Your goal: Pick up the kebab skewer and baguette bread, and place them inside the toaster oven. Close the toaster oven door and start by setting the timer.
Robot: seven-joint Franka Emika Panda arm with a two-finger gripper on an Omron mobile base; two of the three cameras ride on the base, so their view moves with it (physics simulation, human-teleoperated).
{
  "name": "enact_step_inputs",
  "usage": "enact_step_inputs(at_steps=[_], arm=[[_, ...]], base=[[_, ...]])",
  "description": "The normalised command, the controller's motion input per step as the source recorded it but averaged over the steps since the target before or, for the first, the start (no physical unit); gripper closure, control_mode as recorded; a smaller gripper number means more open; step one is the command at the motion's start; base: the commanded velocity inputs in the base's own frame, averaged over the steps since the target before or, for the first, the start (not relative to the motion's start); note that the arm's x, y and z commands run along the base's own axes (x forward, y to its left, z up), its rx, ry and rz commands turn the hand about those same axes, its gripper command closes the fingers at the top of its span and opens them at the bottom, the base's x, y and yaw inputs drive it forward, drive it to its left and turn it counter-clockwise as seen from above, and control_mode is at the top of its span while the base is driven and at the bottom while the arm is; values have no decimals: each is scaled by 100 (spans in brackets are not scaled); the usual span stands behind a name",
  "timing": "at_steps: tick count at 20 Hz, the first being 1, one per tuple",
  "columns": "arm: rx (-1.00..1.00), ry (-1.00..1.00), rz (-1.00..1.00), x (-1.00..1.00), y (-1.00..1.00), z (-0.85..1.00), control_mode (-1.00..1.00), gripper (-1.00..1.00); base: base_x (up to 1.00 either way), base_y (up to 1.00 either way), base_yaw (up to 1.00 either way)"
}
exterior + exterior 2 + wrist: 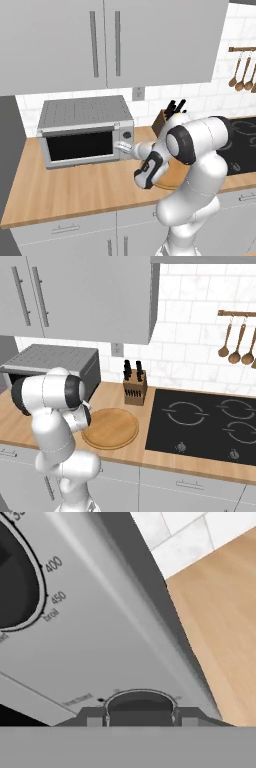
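The toaster oven (82,117) stands at the back left of the counter, and its side shows in the right base view (60,363). The toaster oven door (80,146) is closed, its black glass facing out. My gripper (123,146) is pressed to the oven's right panel, just below the upper knob (127,134). In the hand view my gripper (139,715) is shut on the lower dark knob (139,704), with one fingertip (95,717) on each side of it. The temperature dial (12,587) sits above. The kebab skewer and baguette bread are out of view.
A round wooden plate (111,427) lies on the counter beside my arm. A knife block (135,387) stands by the wall. The black cooktop (200,421) is to the right, with wooden spoons (235,346) hanging above. Upper cabinets (105,40) overhang the oven.
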Motion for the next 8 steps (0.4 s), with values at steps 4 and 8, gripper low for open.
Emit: enact_step_inputs(at_steps=[4,8], arm=[[11,0,0,0,0,-7,-100,100],[10,0,0,0,0,-11,-100,100]], base=[[0,0,0],[0,0,0]])
